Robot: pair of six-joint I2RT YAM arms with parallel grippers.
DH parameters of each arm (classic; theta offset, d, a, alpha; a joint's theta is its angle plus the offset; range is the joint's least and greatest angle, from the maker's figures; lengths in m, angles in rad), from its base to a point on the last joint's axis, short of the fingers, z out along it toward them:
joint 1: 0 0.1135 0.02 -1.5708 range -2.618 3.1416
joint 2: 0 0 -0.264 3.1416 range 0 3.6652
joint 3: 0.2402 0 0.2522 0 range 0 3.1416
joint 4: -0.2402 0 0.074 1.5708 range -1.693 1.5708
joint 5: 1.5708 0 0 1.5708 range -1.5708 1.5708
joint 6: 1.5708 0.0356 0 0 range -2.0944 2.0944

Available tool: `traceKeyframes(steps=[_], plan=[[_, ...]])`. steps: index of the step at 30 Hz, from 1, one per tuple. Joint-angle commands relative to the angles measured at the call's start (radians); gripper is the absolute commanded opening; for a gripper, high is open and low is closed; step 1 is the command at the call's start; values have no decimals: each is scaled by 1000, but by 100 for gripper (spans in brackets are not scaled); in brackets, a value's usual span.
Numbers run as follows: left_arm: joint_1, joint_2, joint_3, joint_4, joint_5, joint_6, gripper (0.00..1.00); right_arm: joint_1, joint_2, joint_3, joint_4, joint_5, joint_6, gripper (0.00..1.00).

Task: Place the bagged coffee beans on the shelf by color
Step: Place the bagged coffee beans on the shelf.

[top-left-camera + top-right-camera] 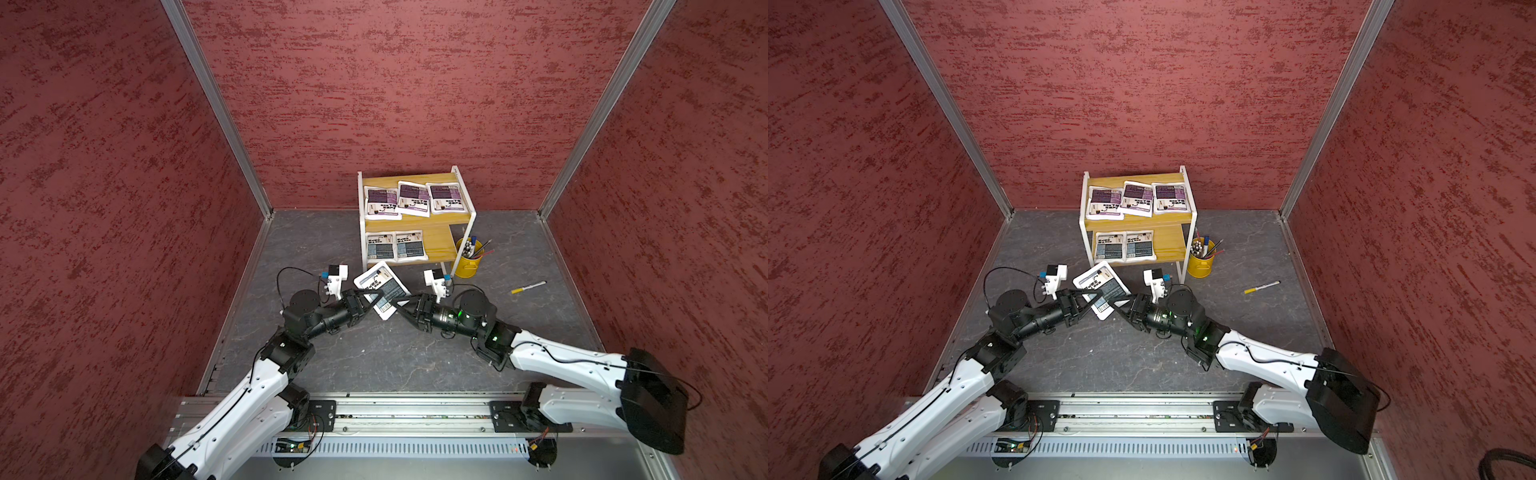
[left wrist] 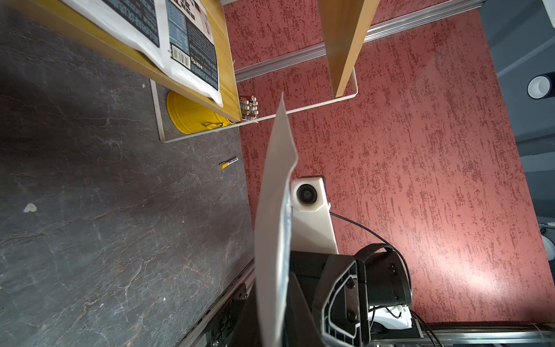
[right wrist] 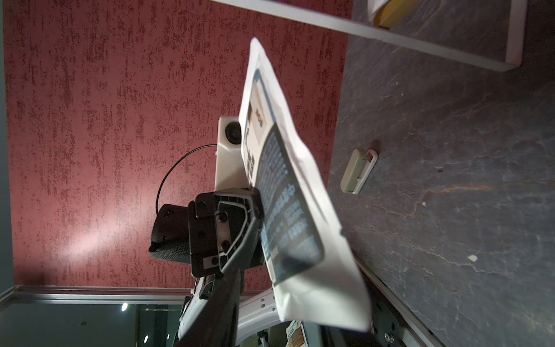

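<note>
In both top views the shelf (image 1: 440, 249) (image 1: 1169, 249) stands at the back of the desk (image 1: 374, 357). Three purple pouches (image 1: 413, 198) lie side by side on its upper board, and two grey-blue pouches (image 1: 379, 246) lie on the left part of the lower board. A third grey-blue one, the held pouch (image 1: 380, 282) (image 1: 1100, 282), hangs above the desk just in front of the shelf, tilted. The left end effector (image 1: 372, 296) (image 1: 1094, 296) is clamped on its near left edge. The right end effector (image 1: 398, 303) (image 1: 1119, 305) meets the near right corner. A yellow pen cup (image 1: 467, 259) stands just beside the shelf's right leg, and a marker (image 1: 528, 286) lies further right.

The left wrist view shows the held pouch (image 2: 274, 210) edge-on, pinched tight between dark fingers at its near end. The lower board (image 2: 228, 75), pen cup (image 2: 186, 117) and marker (image 2: 228, 162) lie beyond.

In the right wrist view the pouch (image 3: 288, 195) shows its printed face, gripped by the left end effector (image 3: 255, 195). The right one's jaws stand partly apart, with one finger (image 3: 219, 300) clear of the pouch. A small pale piece (image 3: 359, 171) lies on the desk.
</note>
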State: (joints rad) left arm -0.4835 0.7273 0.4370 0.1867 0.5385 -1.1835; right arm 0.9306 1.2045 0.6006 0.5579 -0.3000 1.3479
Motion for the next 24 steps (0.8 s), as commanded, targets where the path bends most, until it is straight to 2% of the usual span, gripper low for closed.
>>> traceKeyframes(steps=[1, 9, 19, 22, 24], plan=[[-4, 1, -17, 38, 6, -8, 13, 10, -5, -3, 46, 53, -3, 40], [-4, 15, -20, 52, 23, -14, 13, 13, 21, 0, 67, 50, 5, 30], [-4, 25, -18, 52, 35, -18, 13, 19, 40, -2, 89, 61, 11, 12], [-1, 26, -22, 41, 38, -17, 22, 19, 25, -11, 83, 76, 10, 7], [3, 28, -21, 24, 39, -15, 25, 19, 12, -17, 77, 87, 7, 4]])
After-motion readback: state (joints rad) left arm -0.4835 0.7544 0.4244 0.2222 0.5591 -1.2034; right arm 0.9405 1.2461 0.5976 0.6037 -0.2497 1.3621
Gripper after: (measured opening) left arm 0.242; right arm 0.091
